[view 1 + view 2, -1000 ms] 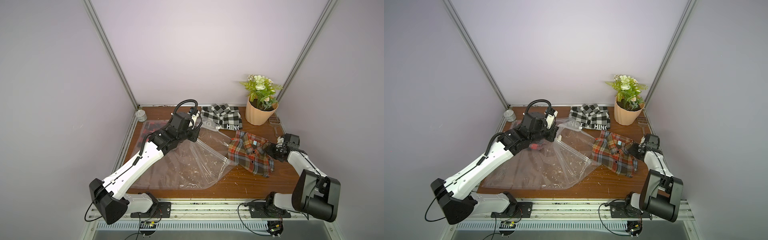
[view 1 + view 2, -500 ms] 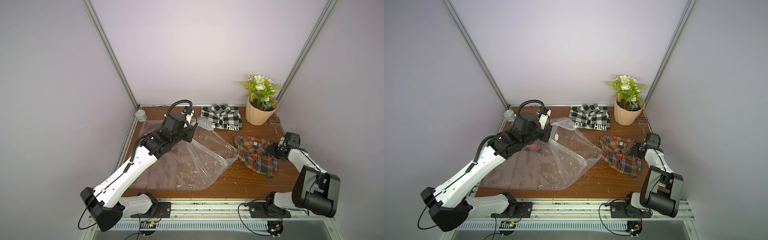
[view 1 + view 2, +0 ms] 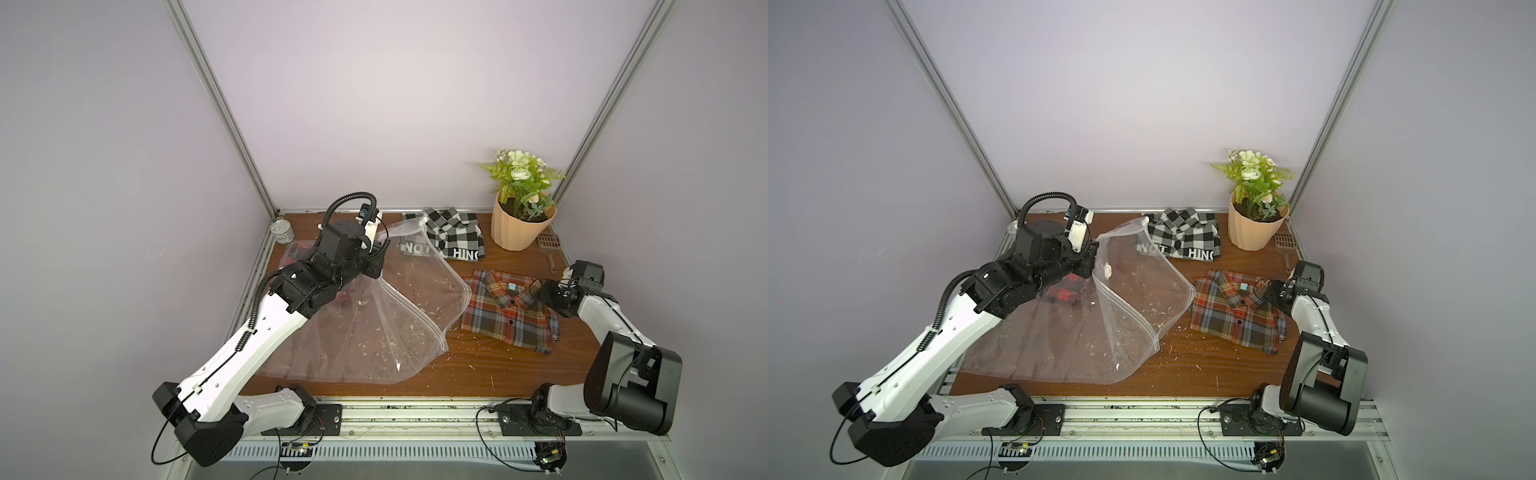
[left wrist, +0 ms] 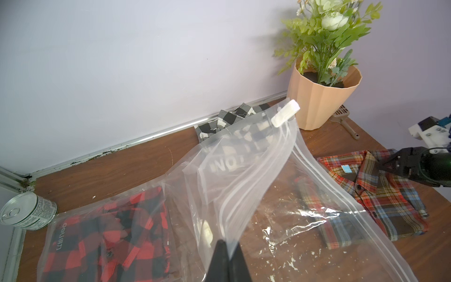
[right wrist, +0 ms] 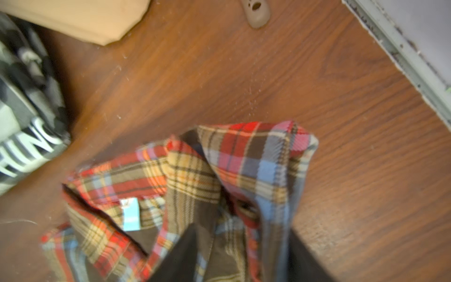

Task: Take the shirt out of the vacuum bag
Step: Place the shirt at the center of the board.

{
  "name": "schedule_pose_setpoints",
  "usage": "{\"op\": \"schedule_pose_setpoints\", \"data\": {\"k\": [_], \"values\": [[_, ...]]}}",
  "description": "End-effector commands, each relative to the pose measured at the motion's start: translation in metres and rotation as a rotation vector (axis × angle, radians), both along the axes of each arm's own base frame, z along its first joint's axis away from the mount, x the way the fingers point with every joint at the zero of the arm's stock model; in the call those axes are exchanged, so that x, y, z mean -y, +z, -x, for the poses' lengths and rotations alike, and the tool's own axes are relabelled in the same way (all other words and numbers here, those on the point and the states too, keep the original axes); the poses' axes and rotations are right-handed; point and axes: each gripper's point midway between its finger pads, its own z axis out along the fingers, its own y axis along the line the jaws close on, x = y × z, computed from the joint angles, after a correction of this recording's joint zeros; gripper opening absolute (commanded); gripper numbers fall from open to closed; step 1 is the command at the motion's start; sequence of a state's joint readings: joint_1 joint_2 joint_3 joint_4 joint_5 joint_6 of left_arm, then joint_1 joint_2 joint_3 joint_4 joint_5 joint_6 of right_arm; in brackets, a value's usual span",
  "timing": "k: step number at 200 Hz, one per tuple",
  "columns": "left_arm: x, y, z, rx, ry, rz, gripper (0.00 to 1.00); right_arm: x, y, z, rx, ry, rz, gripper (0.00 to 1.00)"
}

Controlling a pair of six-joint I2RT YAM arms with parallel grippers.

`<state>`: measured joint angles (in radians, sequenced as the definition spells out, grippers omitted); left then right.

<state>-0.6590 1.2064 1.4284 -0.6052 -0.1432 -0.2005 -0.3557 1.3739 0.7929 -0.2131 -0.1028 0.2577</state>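
In a top view I see the vacuum bag (image 3: 1113, 332) sprawled over the left half of the worktop (image 3: 1204, 374). One side is raised off the wood up to the left gripper (image 3: 1093, 255), which is pinched closed on it. The bag's white valve disc (image 3: 1108, 270) shows just beside that gripper. The plaid shirt (image 3: 1233, 320) lies flat outside the bag — just beside its right side, towards the worktop's right edge — with the right gripper (image 3: 1264, 291) at its collar. A black-and-white checked shirt (image 3: 1187, 237) sits at the far edge. The potted plant (image 3: 1254, 224) stands in the far right corner, with a brown scoop (image 3: 1285, 247) beside it. White flecks litter the wood.
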Motion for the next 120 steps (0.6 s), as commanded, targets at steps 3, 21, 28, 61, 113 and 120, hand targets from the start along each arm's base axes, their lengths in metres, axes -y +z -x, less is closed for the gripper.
{"op": "schedule_pose_setpoints", "data": {"k": [3,21,28,61,113,120], "values": [[0.002,0.02,-0.005,0.045,-0.008,0.024,0.01,0.0,0.048,-0.018,0.143,0.012,0.007,0.78],[0.003,0.018,-0.008,0.045,-0.008,0.016,0.01,0.007,0.069,-0.017,0.168,-0.012,0.047,0.8],[0.003,0.018,-0.008,0.048,-0.005,0.018,0.01,0.008,0.079,-0.016,0.186,-0.016,0.06,0.8],[0.002,0.049,-0.008,0.112,-0.002,0.063,0.0,-0.013,0.118,-0.008,0.295,0.052,0.044,0.82],[0.002,0.073,-0.007,0.149,-0.009,0.092,0.01,-0.089,0.072,0.011,0.11,0.174,0.081,0.83],[0.001,0.076,-0.006,0.155,-0.007,0.098,0.01,-0.093,0.062,0.014,0.097,0.168,0.066,0.83]]}}
